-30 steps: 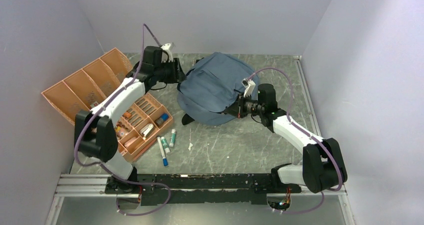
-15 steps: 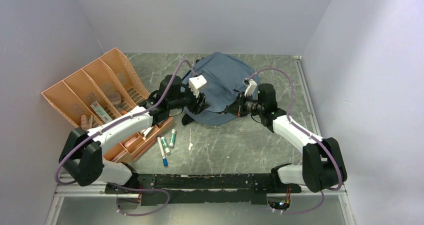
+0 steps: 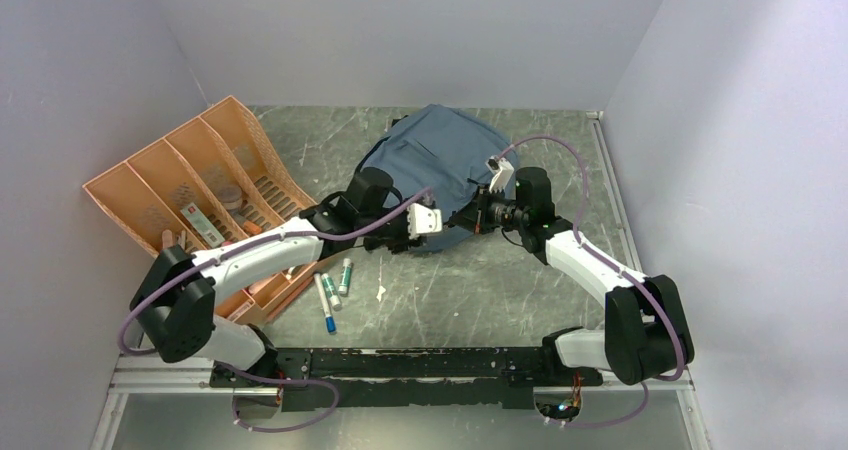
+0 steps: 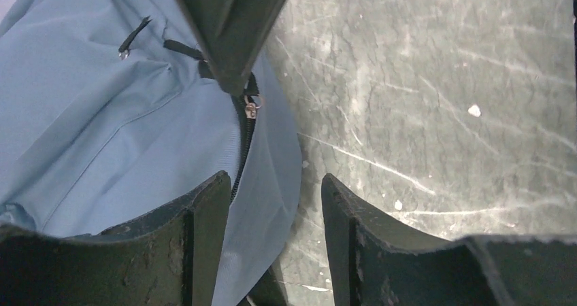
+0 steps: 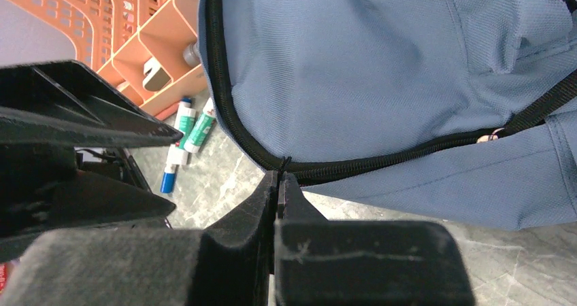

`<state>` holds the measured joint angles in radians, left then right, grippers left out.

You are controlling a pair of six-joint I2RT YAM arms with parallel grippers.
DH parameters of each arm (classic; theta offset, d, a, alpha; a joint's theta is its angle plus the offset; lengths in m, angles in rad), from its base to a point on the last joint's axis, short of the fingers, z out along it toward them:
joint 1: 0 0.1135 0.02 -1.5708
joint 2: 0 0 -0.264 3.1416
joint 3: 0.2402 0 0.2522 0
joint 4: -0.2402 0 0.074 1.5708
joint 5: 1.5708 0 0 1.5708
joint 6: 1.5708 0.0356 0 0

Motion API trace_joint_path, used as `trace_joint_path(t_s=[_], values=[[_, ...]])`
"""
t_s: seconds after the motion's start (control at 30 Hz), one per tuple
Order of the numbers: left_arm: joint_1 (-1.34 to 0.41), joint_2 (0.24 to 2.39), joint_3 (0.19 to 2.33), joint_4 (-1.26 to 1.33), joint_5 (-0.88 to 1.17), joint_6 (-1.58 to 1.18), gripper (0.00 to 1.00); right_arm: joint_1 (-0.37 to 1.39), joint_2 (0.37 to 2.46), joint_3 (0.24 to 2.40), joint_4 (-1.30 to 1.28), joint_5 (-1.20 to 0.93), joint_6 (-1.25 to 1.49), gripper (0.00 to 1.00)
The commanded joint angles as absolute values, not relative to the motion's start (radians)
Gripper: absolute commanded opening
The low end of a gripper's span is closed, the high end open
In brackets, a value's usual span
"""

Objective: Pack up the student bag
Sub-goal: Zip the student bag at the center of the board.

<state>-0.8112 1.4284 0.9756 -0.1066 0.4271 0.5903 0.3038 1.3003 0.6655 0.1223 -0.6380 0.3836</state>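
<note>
The grey-blue student bag lies at the back middle of the table, its black zipper running along the near edge. My right gripper is at that edge, shut on a thin black zipper pull cord. In the left wrist view its dark fingers come down to a silver slider. My left gripper sits just left of it and is open. The bag's lower edge runs between the jaws without being pinched.
An orange compartment tray with small items leans at the left. Green-capped and blue-capped markers lie on the table in front of it, with a white scrap beside them. Grey walls close in the left, back and right.
My left arm has swung from the bag's far left side round to its near edge, beside the right gripper. The right arm and bag have stayed put.
</note>
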Motion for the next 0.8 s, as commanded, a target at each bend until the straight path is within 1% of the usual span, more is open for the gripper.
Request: trace_joint_path(t_s=[0.0, 0.37, 0.47, 0.67, 0.77], values=[[-0.837, 1.455, 1.001, -0.131, 0.426, 0.748, 0.56, 0.296, 1.29, 0.678, 0.135, -0.644, 0.384, 0.0], [-0.849, 1.554, 1.008, -0.031, 0.309, 0.735, 0.56, 0.295, 1.27, 0.658, 0.145, -0.649, 0.393, 0.0], [-0.851, 1.575, 1.013, -0.019, 0.266, 0.721, 0.53, 0.296, 1.266, 0.656, 0.14, -0.647, 0.388, 0.0], [-0.858, 1.58, 1.026, -0.088, 0.257, 0.733, 0.28, 0.296, 1.266, 0.663, 0.128, -0.586, 0.402, 0.0], [-0.862, 1.558, 1.009, -0.105, 0.258, 0.72, 0.18, 0.296, 1.277, 0.681, 0.117, -0.543, 0.409, 0.0]])
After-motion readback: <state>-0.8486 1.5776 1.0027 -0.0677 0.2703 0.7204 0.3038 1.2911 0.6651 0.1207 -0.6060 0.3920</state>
